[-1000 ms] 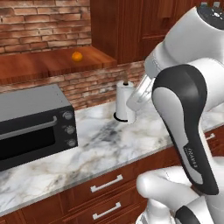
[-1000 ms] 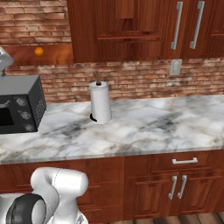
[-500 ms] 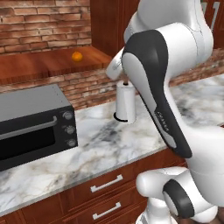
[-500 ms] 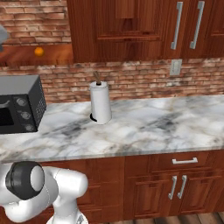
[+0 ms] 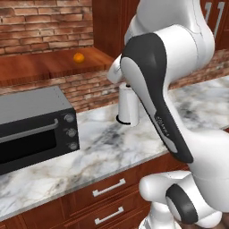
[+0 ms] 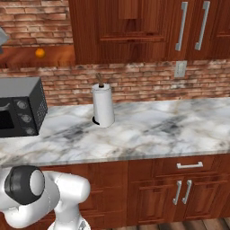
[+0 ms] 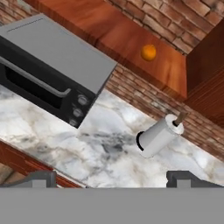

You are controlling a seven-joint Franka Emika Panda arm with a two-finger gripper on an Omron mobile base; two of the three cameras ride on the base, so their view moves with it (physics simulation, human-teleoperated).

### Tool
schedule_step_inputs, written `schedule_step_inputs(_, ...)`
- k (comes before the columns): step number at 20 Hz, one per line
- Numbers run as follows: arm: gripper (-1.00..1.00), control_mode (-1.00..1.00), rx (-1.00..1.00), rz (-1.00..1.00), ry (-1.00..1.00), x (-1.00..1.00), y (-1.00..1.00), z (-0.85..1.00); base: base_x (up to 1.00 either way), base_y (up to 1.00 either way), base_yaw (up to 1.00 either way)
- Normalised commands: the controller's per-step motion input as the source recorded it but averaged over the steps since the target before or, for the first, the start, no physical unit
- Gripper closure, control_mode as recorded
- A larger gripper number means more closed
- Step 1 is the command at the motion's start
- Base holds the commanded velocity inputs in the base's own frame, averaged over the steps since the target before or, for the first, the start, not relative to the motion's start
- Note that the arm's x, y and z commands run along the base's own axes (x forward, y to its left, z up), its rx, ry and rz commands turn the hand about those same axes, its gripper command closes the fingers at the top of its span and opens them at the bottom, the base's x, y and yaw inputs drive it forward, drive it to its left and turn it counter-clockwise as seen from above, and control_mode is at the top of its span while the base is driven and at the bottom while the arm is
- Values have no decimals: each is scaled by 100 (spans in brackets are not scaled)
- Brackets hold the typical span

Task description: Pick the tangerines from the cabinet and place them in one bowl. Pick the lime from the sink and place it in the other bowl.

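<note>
One tangerine [image 5: 78, 57] resting on the open reddish-brown shelf of the cabinet [image 5: 40, 67], near the shelf's right end and close to the brick back wall; seen again as a small orange ball at the upper left of the right base view [image 6: 40, 53] and near the top of the hand view [image 7: 148, 52]. Nothing touching it.

End effector [image 7: 113, 178] up in the air over the tabletop's front edge — fingertips [image 7: 38, 178] standing wide apart at the bottom of the hand view, nothing between them. Well apart from the tangerine, with toaster oven, tabletop and paper towel roll lying between.

Below the shelf, a black and grey toaster oven [image 5: 33, 127] sitting at the left of the marble tabletop [image 5: 107, 147], door shut, three knobs down its right side. Just to its right, a white paper towel roll [image 5: 129, 105] standing upright on a dark round base, partly hidden by the arm in the left base view, clear in the right base view [image 6: 103, 106]. Brick wall behind, closed wooden upper cabinets with metal handles [image 6: 181, 26] to the right of the shelf, drawers with handles [image 5: 108, 188] under the tabletop.
</note>
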Motion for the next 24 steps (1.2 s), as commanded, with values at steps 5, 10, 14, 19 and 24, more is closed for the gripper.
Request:
schedule_step_inputs(5, -100, -100, 17, -1, -26, 48, 0, 2, 0, 0, 0)
schedule_step_inputs(10, -100, -100, 18, -1, -24, 69, 1, -2, 0, 0, 0)
schedule_step_inputs(14, -100, -100, 8, 0, -12, 74, 14, -21, 0, 0, 0)
schedule_step_inputs(19, -100, -100, 0, 0, 1, 65, 19, -11, 0, 0, 0)
schedule_step_inputs(24, -100, -100, 0, -2, 6, 74, 29, 0, 0, 0, 0)
